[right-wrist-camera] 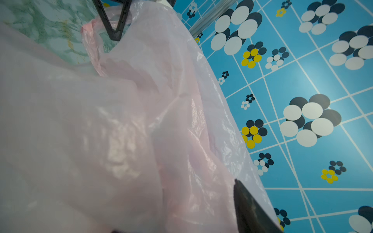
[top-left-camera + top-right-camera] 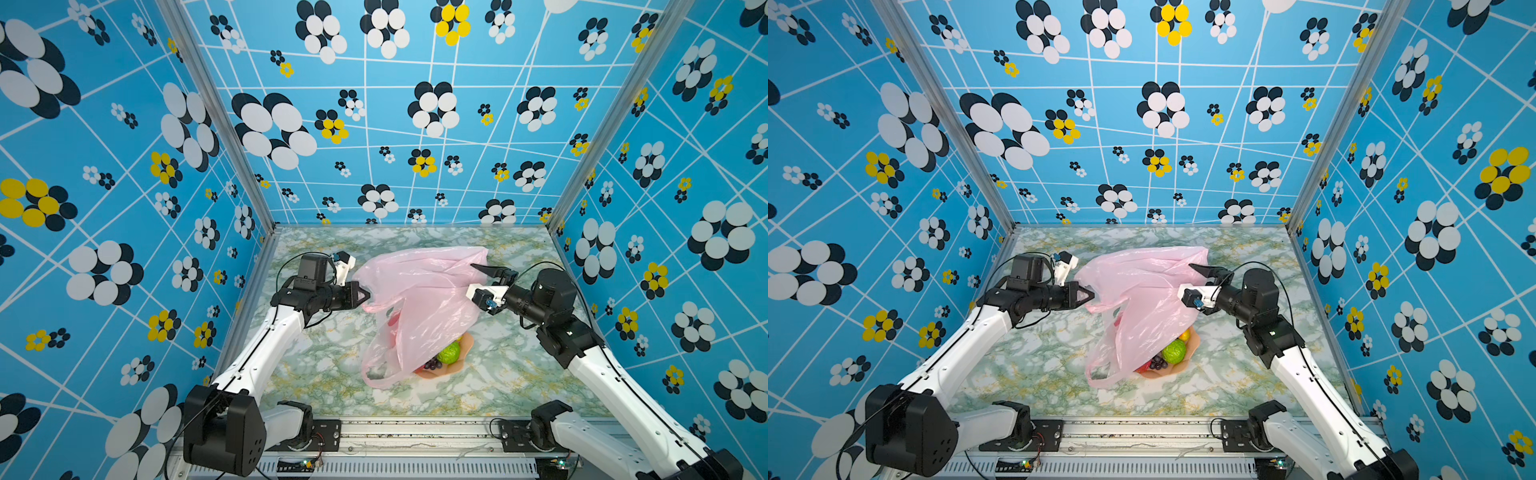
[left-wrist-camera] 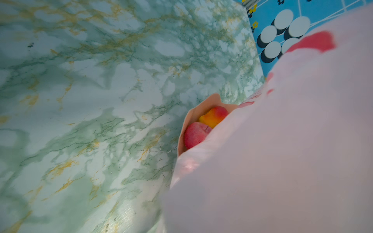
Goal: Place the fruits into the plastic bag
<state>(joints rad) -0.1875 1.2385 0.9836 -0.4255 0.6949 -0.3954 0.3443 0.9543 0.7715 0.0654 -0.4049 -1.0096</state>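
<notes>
Spreading tabletop [image 2: 316, 365]: flat, glossy sheet of green-and-white marble pattern with yellow veins.
Plastic bag [image 2: 419, 291]: one thin, crinkled, translucent pale-pink bag, raised between the grippers. It hangs above the table and hides the left part of the bowl in the top views. One loop handle hangs toward the front; a second cannot be made out.
Left gripper [image 2: 365, 295]: black pointed fingers pressed together, pinching the bag's edge.
Right gripper [image 2: 478, 276]: jaws spread wide with bag film lying between them, gripping nothing. Only one finger shows in both top views.
Bowl [image 2: 444, 371]: one peach-coloured scalloped bowl, mostly hidden under the bag.
Fruits: four can be counted, all in the bowl.
- bumpy green round fruit [image 2: 449, 353]
- dark purple grape bunch [image 2: 433, 364]
- smooth red-yellow mango [image 3: 214, 117]
- pinkish-red round fruit [image 3: 193, 135]
Unclear: red patches seen through the film could be prints or fruit.
</notes>
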